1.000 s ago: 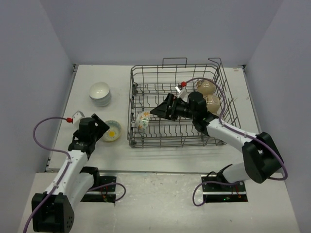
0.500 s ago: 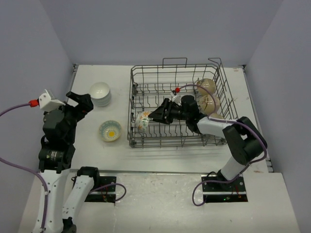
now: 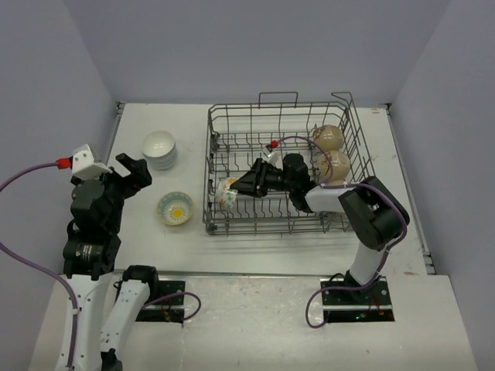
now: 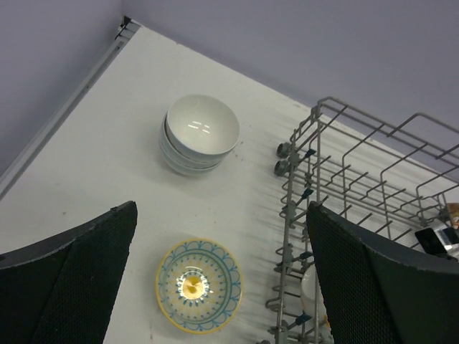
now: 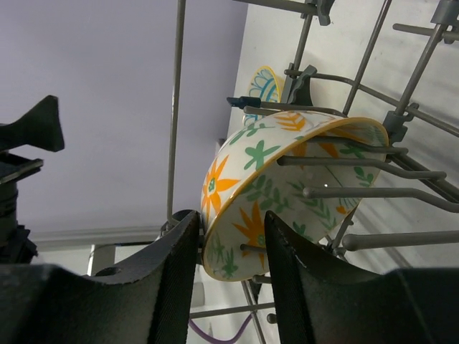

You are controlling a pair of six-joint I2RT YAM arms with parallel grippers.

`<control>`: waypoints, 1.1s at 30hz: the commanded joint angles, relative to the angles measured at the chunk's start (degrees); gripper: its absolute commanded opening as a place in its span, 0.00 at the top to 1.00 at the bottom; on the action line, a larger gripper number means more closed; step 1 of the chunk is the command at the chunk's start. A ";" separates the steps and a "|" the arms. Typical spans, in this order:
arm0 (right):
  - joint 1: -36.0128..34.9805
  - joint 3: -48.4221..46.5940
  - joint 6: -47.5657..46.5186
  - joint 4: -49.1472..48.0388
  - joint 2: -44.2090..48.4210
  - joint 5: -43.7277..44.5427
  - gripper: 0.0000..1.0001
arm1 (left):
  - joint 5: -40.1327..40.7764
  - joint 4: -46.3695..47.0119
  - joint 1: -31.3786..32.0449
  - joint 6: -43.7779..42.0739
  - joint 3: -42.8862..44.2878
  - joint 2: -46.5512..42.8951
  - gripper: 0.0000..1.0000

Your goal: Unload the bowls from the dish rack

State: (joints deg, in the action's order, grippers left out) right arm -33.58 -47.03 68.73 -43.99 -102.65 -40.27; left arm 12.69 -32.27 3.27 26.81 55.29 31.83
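View from above: right gripper (image 3: 246, 184) has advanced to the floral bowl (image 3: 227, 192) at the left end of the dish rack (image 3: 240, 139); left gripper (image 3: 136, 170) has risen. Left wrist: fingers (image 4: 72, 279) spread, empty. Right wrist: fingers (image 5: 172, 279) narrowing astride the bowl's rim — clamped or not, cannot tell — lift-out likely next.

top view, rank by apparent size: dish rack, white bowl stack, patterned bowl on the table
1. dish rack, by far largest
2 and 3. white bowl stack and patterned bowl look about alike, so unranked
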 commanded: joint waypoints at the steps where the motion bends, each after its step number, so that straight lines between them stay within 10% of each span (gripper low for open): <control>1: -0.52 -2.10 2.90 -7.51 -1.32 -2.88 0.58 | 0.76 1.42 -0.28 -3.08 -2.81 -0.02 0.00; 10: -0.43 -1.31 14.22 -25.77 -7.38 -6.31 0.66 | 0.14 4.15 -0.28 -4.04 -7.47 0.51 0.00; 33: -0.52 -1.49 19.86 -36.51 -8.00 -7.19 1.00 | -0.03 5.82 -0.28 -4.66 -9.14 1.12 0.00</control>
State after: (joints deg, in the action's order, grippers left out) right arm -33.65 -47.13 85.54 -68.93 -111.46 -46.48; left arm 12.75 -29.21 3.27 24.18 46.44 32.67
